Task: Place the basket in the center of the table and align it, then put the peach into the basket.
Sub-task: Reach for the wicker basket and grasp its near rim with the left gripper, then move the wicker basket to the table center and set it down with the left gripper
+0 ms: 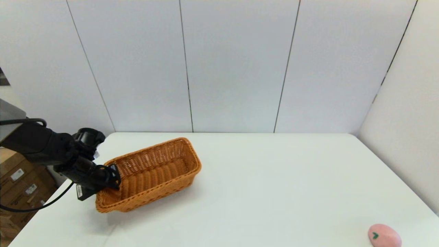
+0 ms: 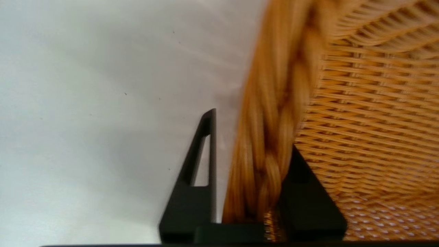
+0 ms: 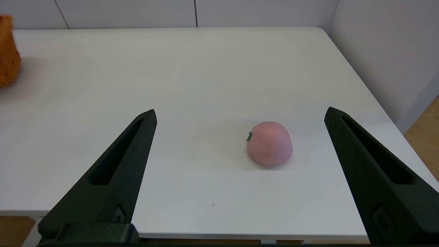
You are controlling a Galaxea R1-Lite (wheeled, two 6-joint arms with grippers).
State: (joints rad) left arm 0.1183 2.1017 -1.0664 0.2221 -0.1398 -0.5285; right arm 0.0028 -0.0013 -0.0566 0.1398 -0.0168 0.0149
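Note:
The orange-brown wicker basket (image 1: 161,168) lies askew on the left part of the white table (image 1: 274,178). My left gripper (image 1: 115,176) is shut on the braided rim at the basket's left end, one finger inside and one outside. The left wrist view shows that gripper (image 2: 252,130) clamping the rim, with the woven wall of the basket (image 2: 370,103) beside it. The pink peach (image 1: 384,236) rests near the table's front right corner. My right gripper (image 3: 240,111) hangs open just short of the table's front edge, with the peach (image 3: 270,143) ahead between its fingers and untouched. An end of the basket (image 3: 7,55) shows far off.
Cardboard boxes (image 1: 17,185) stand on the floor beyond the table's left edge. White wall panels close off the back, and a side wall (image 1: 404,144) runs along the table's right edge.

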